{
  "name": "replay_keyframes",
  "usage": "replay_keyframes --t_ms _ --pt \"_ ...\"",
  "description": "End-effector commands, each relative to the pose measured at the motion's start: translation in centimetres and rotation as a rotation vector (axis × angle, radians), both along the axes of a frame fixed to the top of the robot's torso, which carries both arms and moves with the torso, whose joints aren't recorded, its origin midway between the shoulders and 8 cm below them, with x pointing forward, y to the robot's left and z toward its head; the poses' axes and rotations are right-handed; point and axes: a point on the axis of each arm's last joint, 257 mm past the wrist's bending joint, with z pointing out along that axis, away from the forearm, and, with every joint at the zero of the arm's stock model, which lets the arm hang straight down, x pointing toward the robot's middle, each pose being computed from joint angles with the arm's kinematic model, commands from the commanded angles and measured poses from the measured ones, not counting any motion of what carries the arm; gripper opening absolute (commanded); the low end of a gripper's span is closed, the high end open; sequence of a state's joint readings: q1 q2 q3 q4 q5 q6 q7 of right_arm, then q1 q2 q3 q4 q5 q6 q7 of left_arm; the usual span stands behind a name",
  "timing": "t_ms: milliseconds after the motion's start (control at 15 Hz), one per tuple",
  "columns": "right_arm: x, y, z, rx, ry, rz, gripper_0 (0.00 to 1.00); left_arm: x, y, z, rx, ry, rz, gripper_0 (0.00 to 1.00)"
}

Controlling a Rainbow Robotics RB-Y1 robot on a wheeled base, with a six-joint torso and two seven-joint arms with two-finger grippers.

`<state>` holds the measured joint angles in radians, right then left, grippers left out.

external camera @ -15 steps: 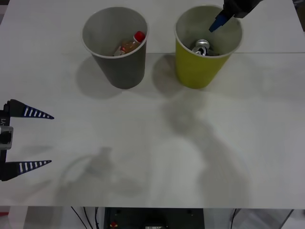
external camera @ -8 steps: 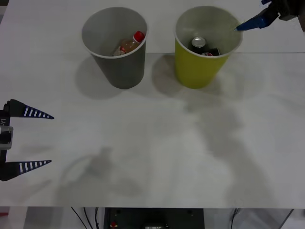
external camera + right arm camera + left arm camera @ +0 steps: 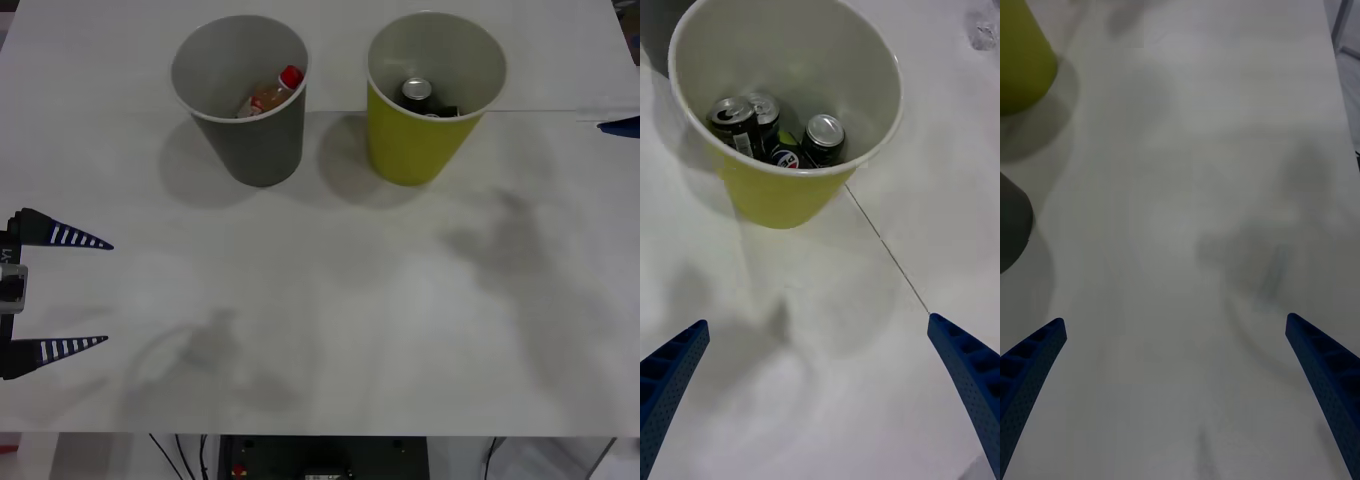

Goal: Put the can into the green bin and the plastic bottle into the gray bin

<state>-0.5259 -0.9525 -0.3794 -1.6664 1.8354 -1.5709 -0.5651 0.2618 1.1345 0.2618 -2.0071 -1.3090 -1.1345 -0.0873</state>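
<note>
While both bins loaded, the can [image 3: 417,90] inside the green bin [image 3: 415,150].

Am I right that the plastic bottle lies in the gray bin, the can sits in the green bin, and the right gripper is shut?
Not quite: the right gripper is open, as the right wrist view shows. The plastic bottle does lie in the gray bin, and the can in the green bin.

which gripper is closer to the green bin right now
Right. The right gripper is open beside the green bin, off toward the table's right edge. The left gripper is open at the table's near left, beyond the gray bin from it.
</note>
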Motion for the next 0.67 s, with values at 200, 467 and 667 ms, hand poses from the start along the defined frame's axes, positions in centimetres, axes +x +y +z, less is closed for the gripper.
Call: replay_keyframes --t_ms 200,467,667 --pt "-4.1 -2.7 -3.9 -0.052 0.001 0.054 1.0 0.0 0.0 0.0 0.0 0.0 0.0 1.0" --pt "-6.9 -4.3 -7.2 -0.083 0.025 0.107 1.0 0.0 0.0 0.0 0.0 0.0 0.0 1.0" --pt "-9.0 -5.0 -9.1 -0.096 0.04 0.147 1.0 0.0 0.0 0.0 0.0 0.0 0.0 1.0"
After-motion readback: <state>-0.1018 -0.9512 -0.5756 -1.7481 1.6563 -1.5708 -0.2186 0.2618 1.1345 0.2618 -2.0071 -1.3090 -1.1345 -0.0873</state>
